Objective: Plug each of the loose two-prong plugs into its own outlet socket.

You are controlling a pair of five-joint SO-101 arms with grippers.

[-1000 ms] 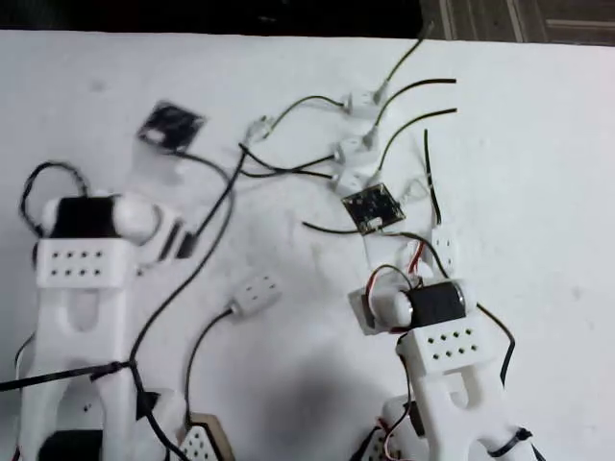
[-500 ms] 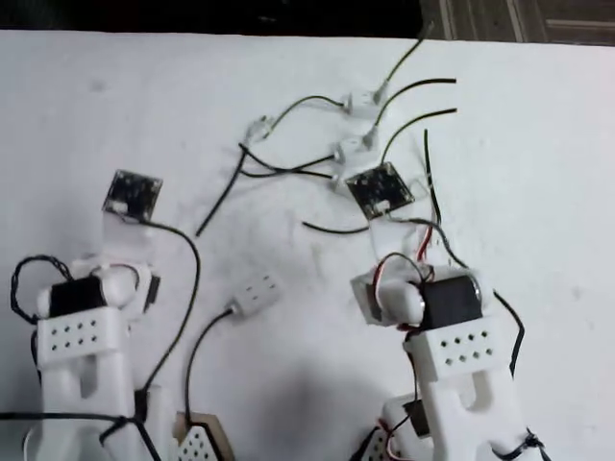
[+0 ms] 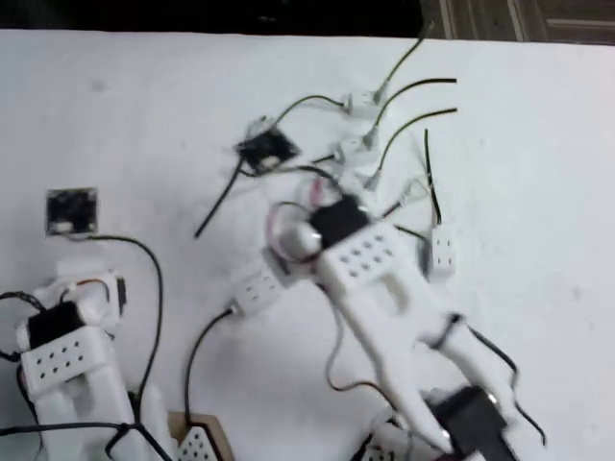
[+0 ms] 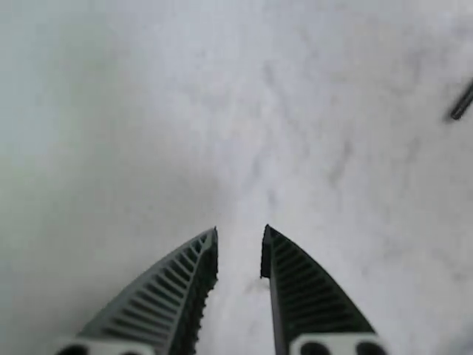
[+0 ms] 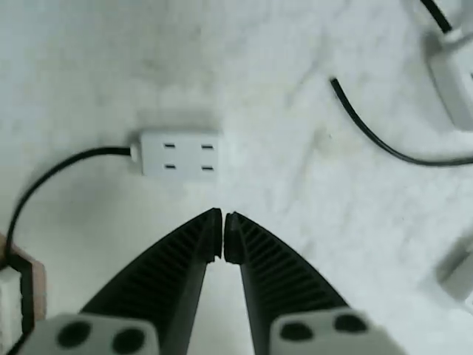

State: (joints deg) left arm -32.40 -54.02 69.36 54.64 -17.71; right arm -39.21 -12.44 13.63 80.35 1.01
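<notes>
I'm watching my right gripper [image 5: 222, 237] hanging over the table [image 3: 538, 144], jaws clenched on nothing, with the white outlet block [image 5: 177, 155] lying just beyond its tips. My left gripper [image 4: 239, 251] is hovering over the table, jaws slightly parted and empty. The loose plugs [image 3: 351, 146] are lying unplugged among black cords [image 3: 217, 199].
</notes>
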